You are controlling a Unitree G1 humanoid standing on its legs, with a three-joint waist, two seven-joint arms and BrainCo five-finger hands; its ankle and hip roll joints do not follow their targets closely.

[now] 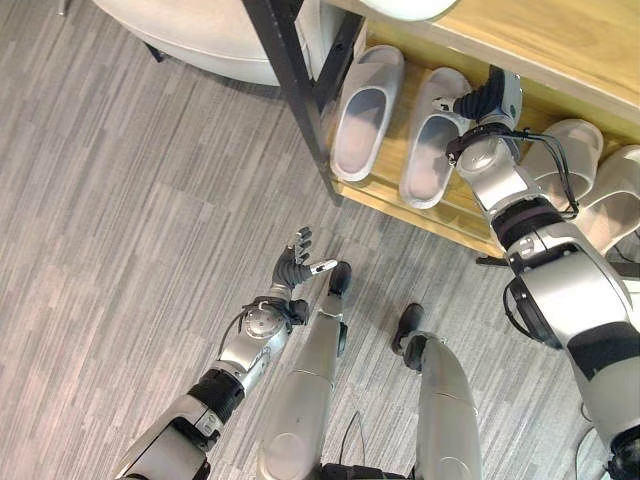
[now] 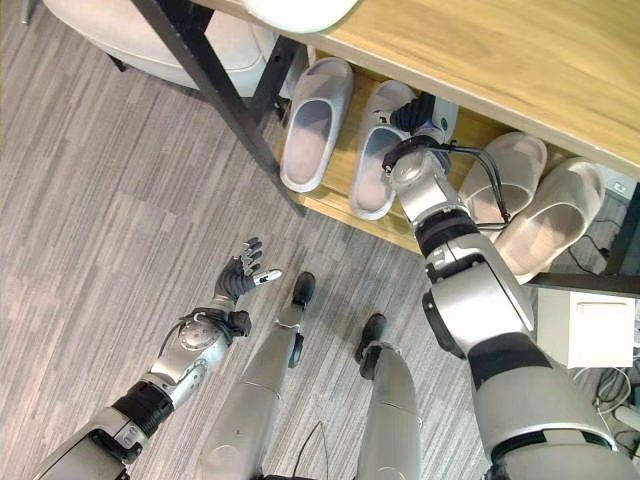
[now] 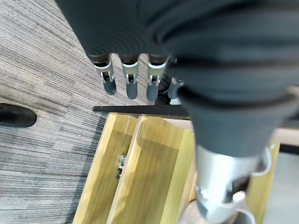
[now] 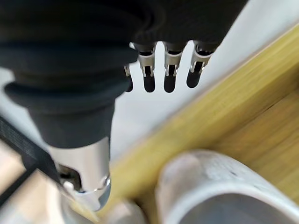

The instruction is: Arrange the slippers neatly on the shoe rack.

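Right hand (image 1: 487,100) is up at the shoe rack (image 1: 440,215), reaching in over the low shelf beside the toe end of the second pale slipper (image 1: 434,137). Its wrist view shows the fingers (image 4: 169,74) straight and apart, holding nothing, with the rounded edge of a slipper just beneath them. Left hand (image 1: 294,264) hangs out over the grey floor (image 1: 130,200), fingers spread and relaxed, empty, well apart from the rack.

Now the risks, as I judge them. That right hand sits tight under the upper wooden shelf (image 1: 560,40); lift carelessly and the back of the hand could knock the board. Push sideways and it may shove the second slipper against the leftmost slipper (image 1: 366,112), spoiling a pair that already lies side by side. Further right, the two slippers (image 2: 545,215) lie skewed and overlapping near the arm, and the forearm could drag them off the shelf edge.

The count: four slippers, all on the low shelf; one rack; two hands, both holding nothing.
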